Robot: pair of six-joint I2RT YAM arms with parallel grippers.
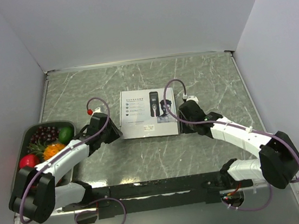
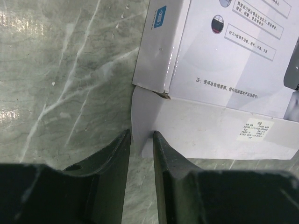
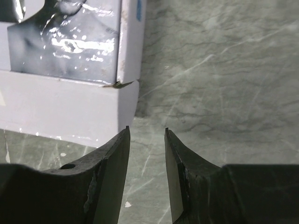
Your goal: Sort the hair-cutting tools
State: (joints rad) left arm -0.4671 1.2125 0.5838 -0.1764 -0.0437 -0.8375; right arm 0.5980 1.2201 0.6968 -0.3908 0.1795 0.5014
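Tools: none in view. No clipper, comb guard, small cylinder or cable lies loose on the table (image 1: 145,74). Only a printed clipper shows on the lid of the white box (image 1: 140,125). My judgement is that the tools are inside it, so the box comes first.

Box: flat and closed, lying between my two sets of jaws, straight ahead of both. Its long side runs crosswise, from the left jaws to the right jaws. The near wall faces me.

Left arm (image 1: 62,158): the left jaws stand a narrow slot apart at the near-left corner of the box (image 2: 224,126). The white corner fills the slot between them. I cannot tell whether they pinch it or only stand against it.

Right arm (image 1: 234,131): the right jaws are spread with bare table between them. The near-right corner of the box (image 3: 60,102) lies just beside their left tip and slightly ahead, outside the gap.

Nearer: the left jaws, already on the corner.

Look of the box: glossy lid with a man's face on it, and a small label on the near wall. The cardboard has split a little at both near corners, where lid meets wall.

Coming move, as I judge it, turns on that corner seam.
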